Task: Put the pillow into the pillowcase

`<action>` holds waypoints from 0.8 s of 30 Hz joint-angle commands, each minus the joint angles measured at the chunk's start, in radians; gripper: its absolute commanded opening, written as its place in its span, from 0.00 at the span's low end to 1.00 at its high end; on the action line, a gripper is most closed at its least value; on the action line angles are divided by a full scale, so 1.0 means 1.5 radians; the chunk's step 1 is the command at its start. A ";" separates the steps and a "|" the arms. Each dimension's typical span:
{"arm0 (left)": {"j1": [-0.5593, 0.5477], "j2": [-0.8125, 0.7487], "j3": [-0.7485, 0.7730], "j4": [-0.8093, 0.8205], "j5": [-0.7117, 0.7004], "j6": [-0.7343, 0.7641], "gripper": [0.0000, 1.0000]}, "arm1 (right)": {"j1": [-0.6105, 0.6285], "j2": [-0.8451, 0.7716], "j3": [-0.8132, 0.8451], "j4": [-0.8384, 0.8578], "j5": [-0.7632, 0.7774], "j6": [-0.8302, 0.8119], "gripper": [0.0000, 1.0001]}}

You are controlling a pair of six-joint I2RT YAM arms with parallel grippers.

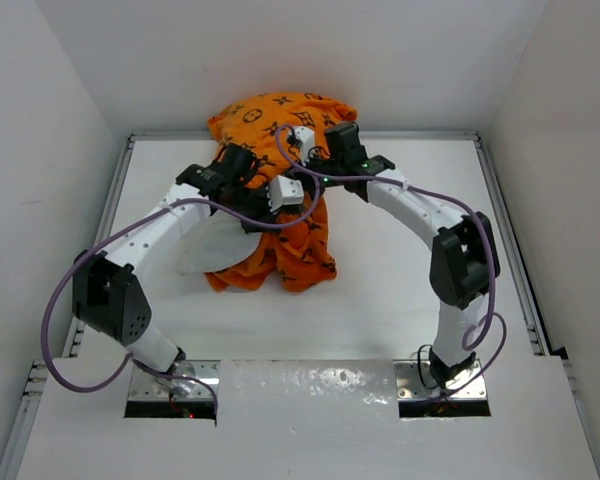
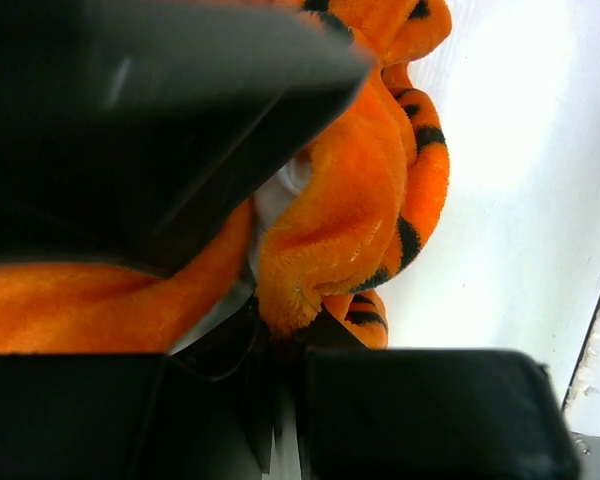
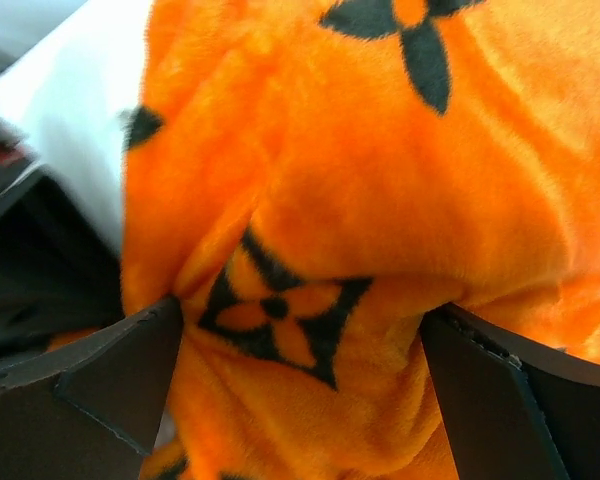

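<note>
**A:** Where is the pillow point(image 1: 213, 252)?

**B:** A white part is seen left of the pillowcase point(image 1: 300, 250), under the left arm point(image 1: 180, 215). The rest is judged to lie inside or beneath the bunched orange cloth. How far in cannot be told.

**A:** Grippers?

**B:** The left gripper point(image 2: 280, 400) is pressed together on a fold of the pillowcase, with a white sliver seen just behind the fold. The right gripper point(image 3: 300, 385) is spread wide. Cloth bulges between its fingers point(image 3: 100, 390) but is not clamped.

**A:** How is the step best done?

**B:** The mouth should be pinned open by the left gripper. A single rim layer, not a bunch, should be taken by the right gripper and drawn over the exposed white part.
</note>
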 commanded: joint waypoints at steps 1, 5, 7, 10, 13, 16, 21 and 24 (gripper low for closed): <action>0.010 -0.042 0.030 0.078 -0.008 -0.003 0.00 | 0.041 0.046 0.051 0.024 0.059 -0.026 0.99; 0.024 -0.057 0.040 0.108 -0.030 -0.033 0.00 | 0.057 0.131 0.052 0.099 0.157 0.054 0.72; 0.031 -0.074 0.040 0.135 -0.050 -0.045 0.00 | 0.053 0.155 0.035 0.138 0.220 0.110 0.39; 0.047 -0.093 0.040 0.182 -0.115 -0.058 0.00 | 0.026 0.135 -0.013 0.201 0.340 0.173 0.00; 0.065 -0.099 0.036 0.207 -0.150 -0.045 0.00 | -0.050 0.048 -0.147 0.296 0.388 0.314 0.00; 0.077 -0.101 0.015 0.238 -0.174 0.012 0.00 | -0.114 -0.055 -0.326 0.417 0.462 0.381 0.00; 0.067 -0.127 -0.034 0.304 -0.078 0.150 0.00 | -0.077 -0.292 -0.485 0.376 0.491 0.247 0.00; 0.051 -0.129 -0.046 0.293 -0.017 0.223 0.00 | 0.019 -0.410 -0.539 0.287 0.571 0.189 0.00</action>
